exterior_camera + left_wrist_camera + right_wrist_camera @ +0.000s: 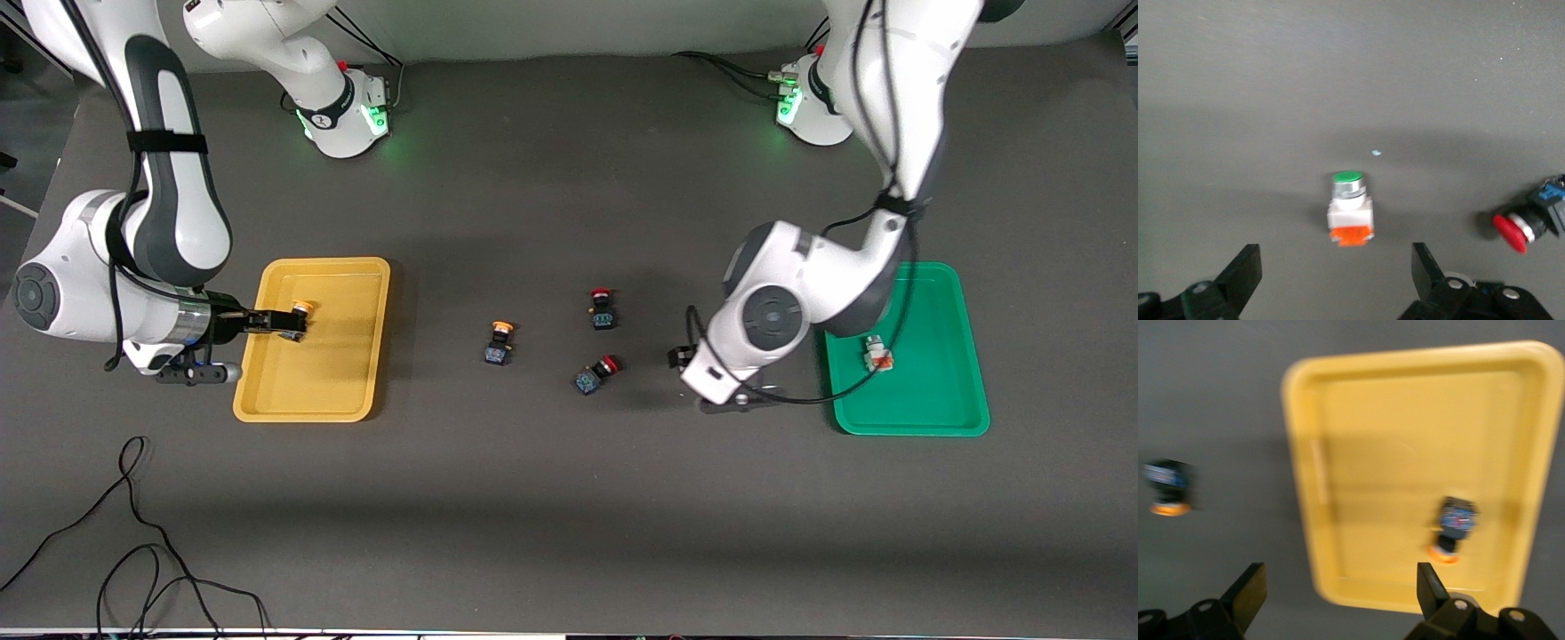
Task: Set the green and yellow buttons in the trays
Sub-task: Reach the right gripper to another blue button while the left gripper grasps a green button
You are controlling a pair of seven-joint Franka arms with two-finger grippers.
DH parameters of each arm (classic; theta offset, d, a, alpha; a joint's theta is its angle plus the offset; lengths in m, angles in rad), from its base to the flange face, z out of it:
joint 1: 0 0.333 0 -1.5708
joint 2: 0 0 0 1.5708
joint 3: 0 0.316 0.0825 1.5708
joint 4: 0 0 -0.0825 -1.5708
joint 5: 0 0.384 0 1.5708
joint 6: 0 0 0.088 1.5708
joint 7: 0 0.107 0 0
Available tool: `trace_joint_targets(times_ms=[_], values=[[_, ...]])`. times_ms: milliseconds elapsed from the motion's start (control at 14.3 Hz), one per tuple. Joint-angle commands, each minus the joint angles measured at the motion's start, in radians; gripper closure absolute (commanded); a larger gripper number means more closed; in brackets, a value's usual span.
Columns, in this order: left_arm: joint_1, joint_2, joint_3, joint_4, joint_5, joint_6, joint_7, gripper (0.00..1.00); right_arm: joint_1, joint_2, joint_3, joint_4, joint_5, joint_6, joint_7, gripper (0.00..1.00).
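Note:
The yellow tray (356, 293) lies at the right arm's end of the table with one yellow button (300, 313) in it, also seen in the right wrist view (1454, 527). My right gripper (276, 322) hangs open and empty over that tray's rim (1338, 590). A second yellow button (500, 342) stands mid-table. The green tray (942, 409) at the left arm's end holds one green button (877, 354). My left gripper (1337, 263) is open and low over the table. Another green button (1350, 212) lies just ahead of its fingers, hidden by the arm in the front view.
Two red-capped switches (603, 308) (596, 373) lie mid-table between the yellow button and the left arm; one shows in the left wrist view (1521, 227). Loose black cable (133, 533) lies near the table's front edge.

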Motion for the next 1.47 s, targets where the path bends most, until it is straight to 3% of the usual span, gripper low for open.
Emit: trace_joint_targets(times_ms=[0,210,419,489,559,909,1188,1258,1328,1398], values=[[-0.010,0.094,0.015,0.043,-0.004,0.073,-0.035,0.00,0.146,0.075,-0.004,0.102,0.070,-0.016,0.236,0.00],[-0.007,0.124,0.015,0.037,-0.004,0.080,-0.035,0.02,0.272,0.194,-0.003,0.217,0.195,0.017,0.454,0.00],[-0.013,0.124,0.015,0.030,-0.005,0.058,-0.059,0.54,0.395,0.308,-0.003,0.233,0.202,0.164,0.599,0.00],[-0.016,0.124,0.014,0.030,-0.005,0.057,-0.086,0.68,0.420,0.352,-0.001,0.233,0.204,0.210,0.625,0.00],[-0.022,0.124,0.012,0.027,-0.005,0.057,-0.097,0.75,0.435,0.388,0.004,0.234,0.212,0.246,0.662,0.00],[-0.022,0.111,0.010,0.027,-0.007,0.040,-0.108,0.86,0.447,0.514,0.045,0.224,0.307,0.367,0.670,0.00],[0.032,0.010,0.010,0.087,-0.067,-0.167,-0.081,0.86,0.447,0.542,0.063,0.213,0.319,0.401,0.668,0.01],[0.050,-0.021,0.010,0.102,-0.077,-0.227,-0.043,0.86,0.447,0.542,0.068,0.211,0.330,0.402,0.668,0.10],[0.079,-0.047,0.010,0.109,-0.099,-0.270,-0.009,0.86,0.446,0.540,0.068,0.210,0.336,0.401,0.668,0.29],[0.108,-0.075,0.010,0.109,-0.107,-0.294,0.029,0.86,0.446,0.538,0.068,0.208,0.337,0.401,0.677,0.55]])
